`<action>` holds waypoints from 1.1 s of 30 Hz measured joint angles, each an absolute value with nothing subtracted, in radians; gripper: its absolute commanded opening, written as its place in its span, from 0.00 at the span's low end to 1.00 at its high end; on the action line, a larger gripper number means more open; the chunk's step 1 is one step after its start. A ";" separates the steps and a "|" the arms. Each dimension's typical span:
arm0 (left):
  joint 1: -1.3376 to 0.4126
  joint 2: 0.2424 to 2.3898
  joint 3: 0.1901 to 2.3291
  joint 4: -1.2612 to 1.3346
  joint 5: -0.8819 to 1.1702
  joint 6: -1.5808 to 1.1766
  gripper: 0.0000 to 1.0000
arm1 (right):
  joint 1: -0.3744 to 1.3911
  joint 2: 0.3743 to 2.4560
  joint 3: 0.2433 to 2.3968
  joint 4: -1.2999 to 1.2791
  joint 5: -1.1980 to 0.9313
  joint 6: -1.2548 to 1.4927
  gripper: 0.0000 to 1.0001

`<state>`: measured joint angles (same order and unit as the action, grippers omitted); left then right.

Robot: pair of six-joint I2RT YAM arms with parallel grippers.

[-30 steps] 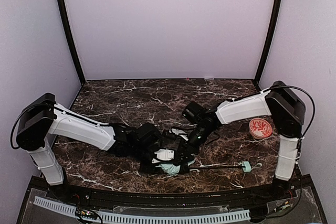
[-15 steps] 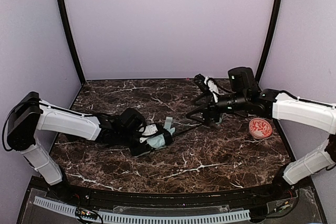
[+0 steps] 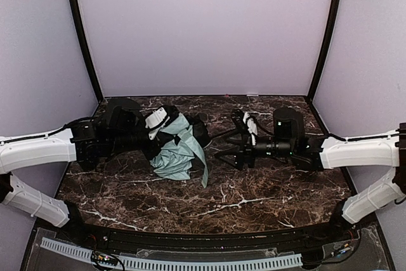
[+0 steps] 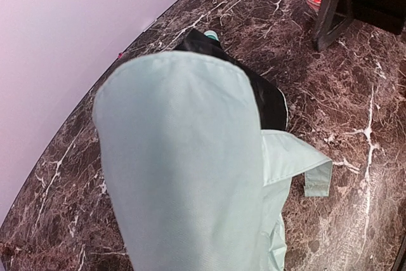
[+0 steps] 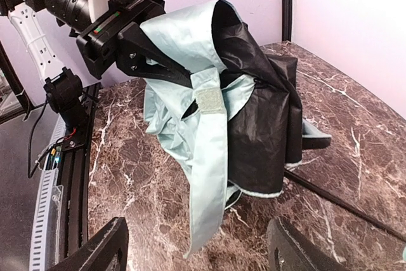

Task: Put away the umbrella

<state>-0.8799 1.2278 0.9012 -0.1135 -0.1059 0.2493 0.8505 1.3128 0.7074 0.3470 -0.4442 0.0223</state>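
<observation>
Left tool (image 5: 174,73): closed on a fold of the canopy, as I judge. The cloth drapes over it, hides the jaw tips and fills my left wrist view. I hold it high so the fabric hangs loose instead of bunching on the bench (image 3: 254,195).
Umbrella (image 3: 177,153): left of centre, between my two tools. It hangs from the left tool, mint side out with black lining showing behind. Its lowest folds seem to reach the bench. It is slack and unrolled, so not put away yet.
Strap (image 5: 209,103): hangs down the front of the canopy, its fastening patch facing my right tool. It is free, which I judge useful for wrapping.
Shaft (image 5: 336,202): runs out from under the canopy toward the right, low over the bench. It passes beside my right tool, not between its jaws.
Right tool (image 3: 223,147): spread wide and empty, low and level. It faces the hanging cloth, near but apart from it.
Next: I judge the right tool is placed to catch the strap or gather the folds. Loose cloth may slip.
</observation>
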 measured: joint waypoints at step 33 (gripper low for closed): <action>-1.018 1.599 0.835 -0.119 0.090 0.434 0.00 | 0.843 1.525 0.947 -0.014 -0.373 -0.203 0.77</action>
<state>-1.0180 1.5990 0.8352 -0.1188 0.0898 0.4343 0.8429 1.5253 0.9466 -0.0143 -0.3729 -0.2031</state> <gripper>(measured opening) 0.054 0.770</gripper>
